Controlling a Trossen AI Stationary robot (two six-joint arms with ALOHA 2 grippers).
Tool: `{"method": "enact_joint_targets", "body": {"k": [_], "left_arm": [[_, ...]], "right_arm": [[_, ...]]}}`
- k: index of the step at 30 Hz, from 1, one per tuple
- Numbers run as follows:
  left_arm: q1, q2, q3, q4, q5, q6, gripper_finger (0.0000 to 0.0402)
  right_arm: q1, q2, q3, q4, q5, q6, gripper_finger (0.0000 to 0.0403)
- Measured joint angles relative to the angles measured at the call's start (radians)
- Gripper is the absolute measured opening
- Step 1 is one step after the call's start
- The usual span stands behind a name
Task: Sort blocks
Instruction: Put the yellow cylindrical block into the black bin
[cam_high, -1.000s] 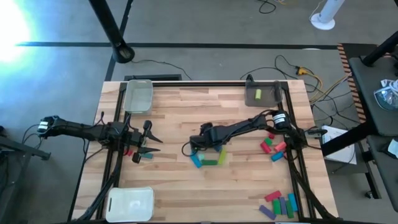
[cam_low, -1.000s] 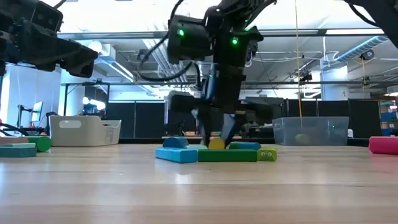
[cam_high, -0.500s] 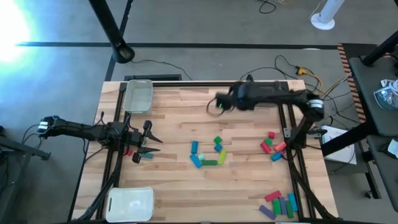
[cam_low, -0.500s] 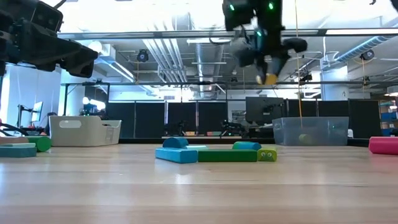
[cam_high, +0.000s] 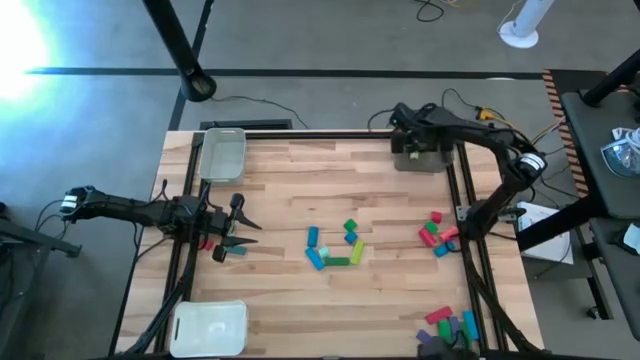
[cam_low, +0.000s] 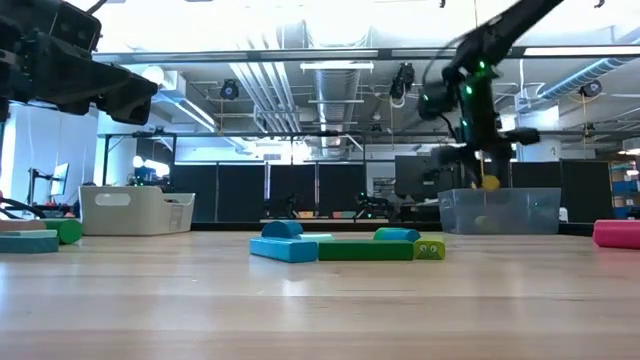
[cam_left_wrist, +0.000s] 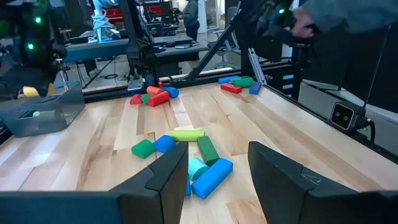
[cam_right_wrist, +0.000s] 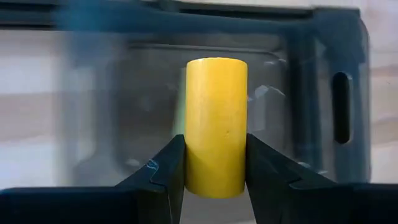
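in the right wrist view the right gripper pinches a yellow cylinder block between its two dark fingers, and the grey tray lies straight beneath it. from above, that gripper hangs over the same tray at the far right corner of the table; the level view shows the yellow block just above the tray's rim, apart from it.

the left gripper waits near the table's left edge with its fingers spread wide, nothing between them; a red block and a teal block lie just beside it. its own wrist view looks between its open fingers at the middle cluster.

that cluster sits mid-table: a blue bar, a dark green bar, a lime bar, a teal piece, a small blue block and a green cube.

toward the right edge lies a red, green and blue group, and at the near right corner another heap with purple, green, teal and red pieces.

a pale grey tray stands at the far left, a white tray at the near left corner.
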Motion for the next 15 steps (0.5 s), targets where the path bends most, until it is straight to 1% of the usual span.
{"method": "enact_joint_targets", "body": {"k": [4, 8, 11, 15], "left_arm": [[0.000, 0.000, 0.000, 0.000, 0.000, 0.000, 0.0154], [0.000, 0.000, 0.000, 0.000, 0.000, 0.000, 0.0154], [0.000, 0.000, 0.000, 0.000, 0.000, 0.000, 0.0154], [0.000, 0.000, 0.000, 0.000, 0.000, 0.000, 0.0154]], "right_arm": [[-0.071, 0.006, -0.024, 0.061, -0.020, -0.053, 0.0123], [-0.134, 0.034, -0.060, 0.119, -0.089, -0.086, 0.0123], [-0.175, 0.060, -0.075, 0.131, -0.113, -0.104, 0.0124], [-0.186, 0.094, -0.076, 0.171, -0.131, -0.142, 0.0130]]}}
